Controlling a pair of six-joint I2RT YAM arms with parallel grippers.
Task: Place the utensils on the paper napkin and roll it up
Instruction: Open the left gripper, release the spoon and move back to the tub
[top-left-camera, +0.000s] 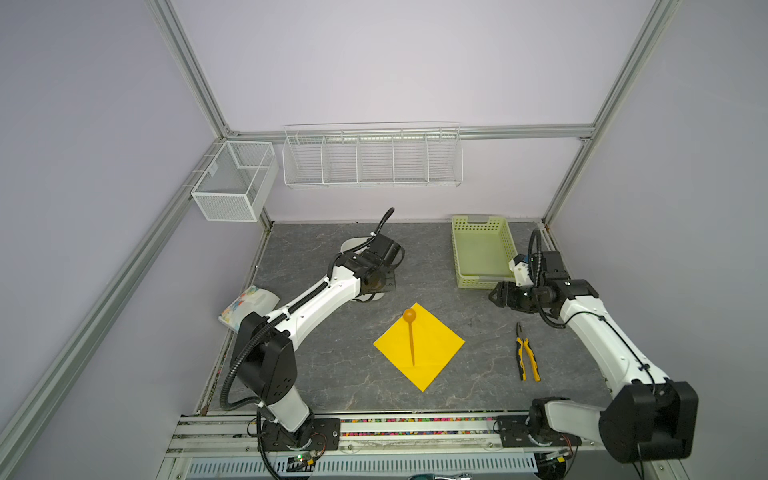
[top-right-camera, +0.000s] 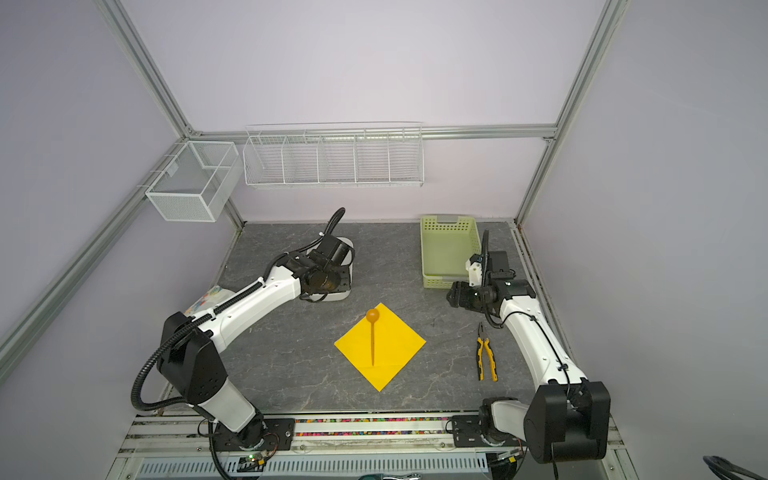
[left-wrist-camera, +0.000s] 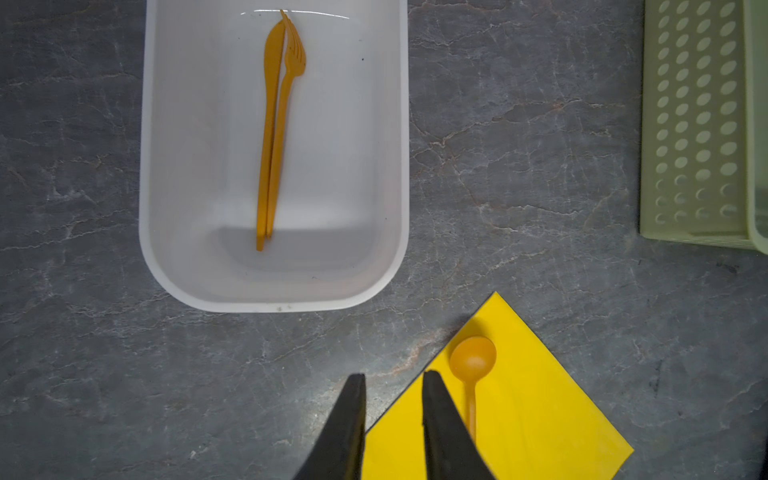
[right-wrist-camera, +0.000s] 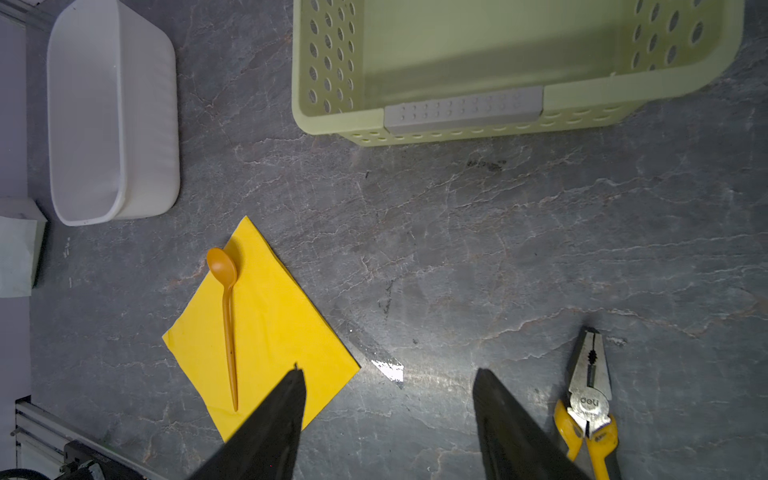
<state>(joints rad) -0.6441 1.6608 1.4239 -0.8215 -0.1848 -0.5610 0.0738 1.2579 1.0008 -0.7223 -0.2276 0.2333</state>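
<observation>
Your grey marbled tabletop (top-left-camera: 324, 365) carried everything. At its back right stood the pale green perforated plastic basket (top-left-camera: 484, 253). I could see nothing in it, so I judge it had no part in this job. The white oblong plastic tub (left-wrist-camera: 174, 166) served as your stock bin.

You had the bright yellow square paper napkin (top-left-camera: 436, 345) set corner-on near the middle, within reach of both arms, probably so the roll could start from a corner. Your left gripper (left-wrist-camera: 395, 376) hung near the tub and the napkin's edge, its fingers slightly apart and grasping nothing; I judge it was bound for the tub. Your right gripper (right-wrist-camera: 389, 370) waited spread wide and empty, between the napkin and the yellow-and-black handled pliers (top-left-camera: 527, 353).

The orange round-bowled plastic spoon (top-left-camera: 411, 340) lay along the napkin's diagonal, its bowl at the far corner. The thin orange plastic knife (left-wrist-camera: 268, 124) and fork (left-wrist-camera: 291, 83) lay touching side by side in the tub, yet to be fetched.
</observation>
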